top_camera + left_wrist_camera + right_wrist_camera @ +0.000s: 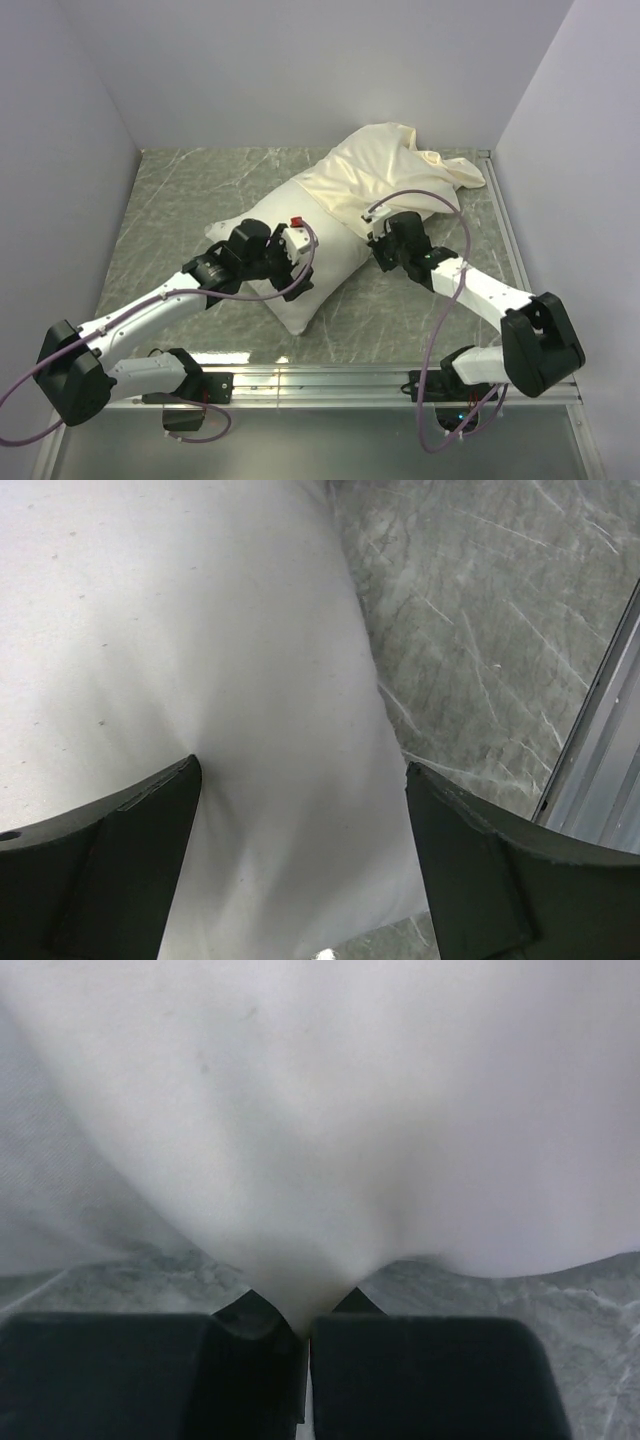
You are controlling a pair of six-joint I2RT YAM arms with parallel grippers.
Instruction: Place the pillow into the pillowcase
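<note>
pillow (pixel 335 270) long axis near-left to far-right, far end in pillowcase (pixel 370 175)

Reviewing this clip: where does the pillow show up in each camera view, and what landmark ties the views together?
Top external: pillow at centre, far end inside the pillowcase.
Left wrist: pillow fills left and centre, under the open left gripper.
Right wrist: not clearly visible; the pale fabric pinched in the shut right gripper looks like pillowcase.
Shared landmark: the grey marbled table, in all three.
</note>
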